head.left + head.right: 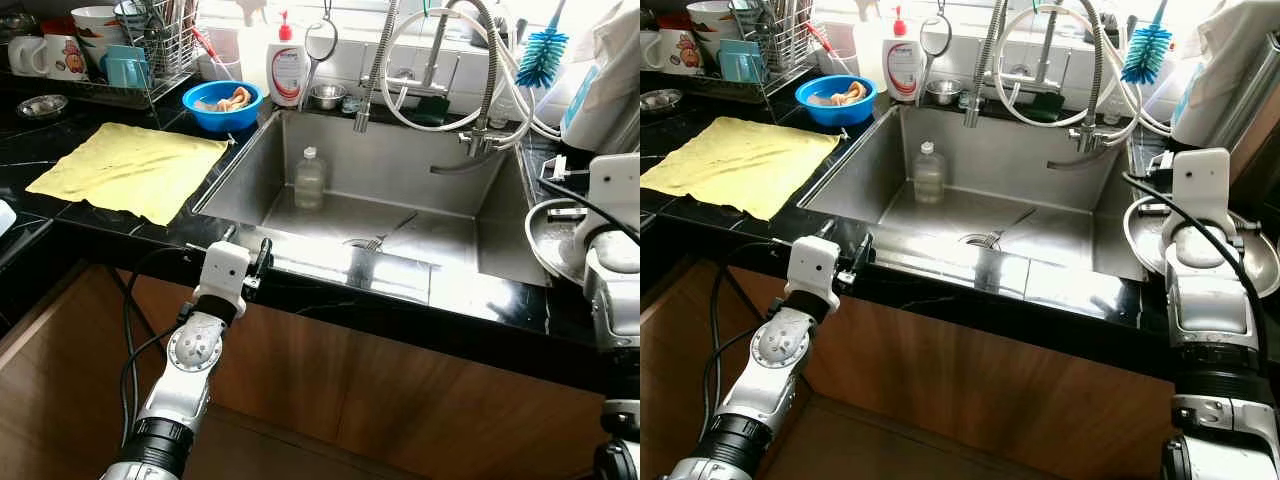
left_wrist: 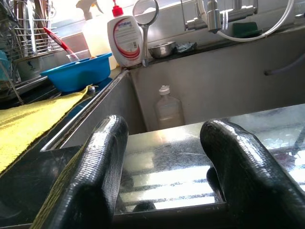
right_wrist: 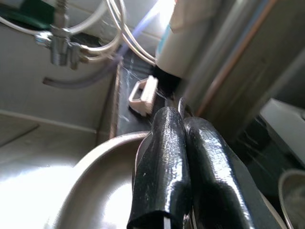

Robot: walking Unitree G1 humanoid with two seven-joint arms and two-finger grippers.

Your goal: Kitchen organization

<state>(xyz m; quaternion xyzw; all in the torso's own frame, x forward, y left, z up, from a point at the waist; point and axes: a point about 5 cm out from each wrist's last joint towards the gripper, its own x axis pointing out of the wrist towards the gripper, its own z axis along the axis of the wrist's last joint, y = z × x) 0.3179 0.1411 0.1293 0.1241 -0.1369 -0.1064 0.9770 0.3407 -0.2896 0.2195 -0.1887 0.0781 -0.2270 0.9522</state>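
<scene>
- Bottle (image 1: 309, 178) stands upright on the sink (image 1: 400, 175) floor against the back wall, well ahead of the left jaws (image 2: 167, 176); it looks like clutter still to be put away.
- Left jaws are apart and empty, level at the sink's front rim, forearm angled up from below the desk (image 1: 100, 215), apparently lined up to reach in.
- Right jaws (image 3: 183, 167) are pressed together, hanging just above a round steel plate (image 1: 1140, 245) on the desk beside the sink.
- Yellow cloth (image 1: 130, 168) lies flat, well off to the left jaws' outer side.
</scene>
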